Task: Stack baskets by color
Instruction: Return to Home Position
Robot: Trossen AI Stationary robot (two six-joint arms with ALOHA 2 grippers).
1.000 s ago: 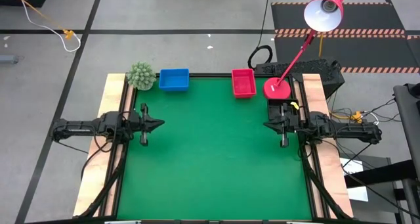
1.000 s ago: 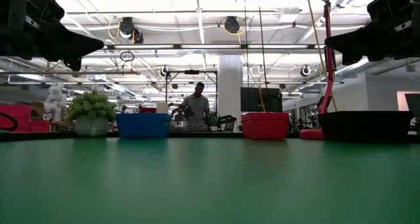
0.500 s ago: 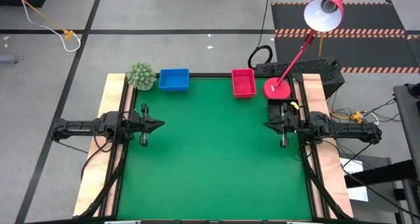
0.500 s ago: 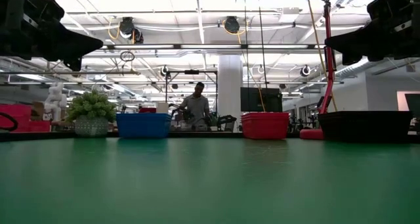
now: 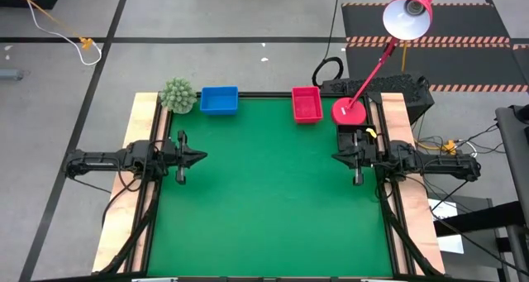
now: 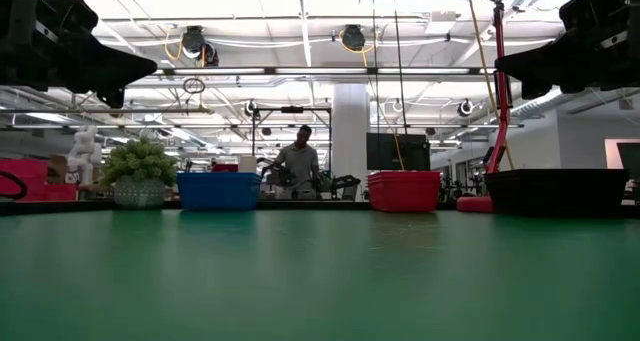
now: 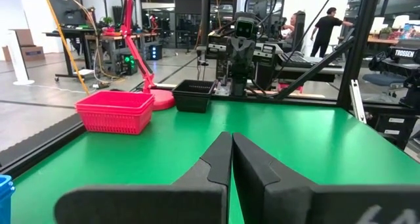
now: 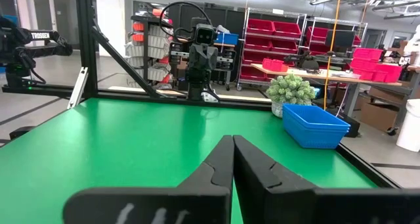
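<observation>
left claw [image 5: 202, 157] closed, empty | right claw [image 5: 335, 157] closed, empty | blue baskets [image 5: 219, 99], red baskets [image 5: 307, 103] at tabletop [image 5: 264, 191] far edge

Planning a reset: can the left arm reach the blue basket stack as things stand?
Probably yes. The blue basket stack sits at the far edge on that arm's side, with bare mat between it and the shut left tool. Only the plant ball beside it crowds one side.
</observation>
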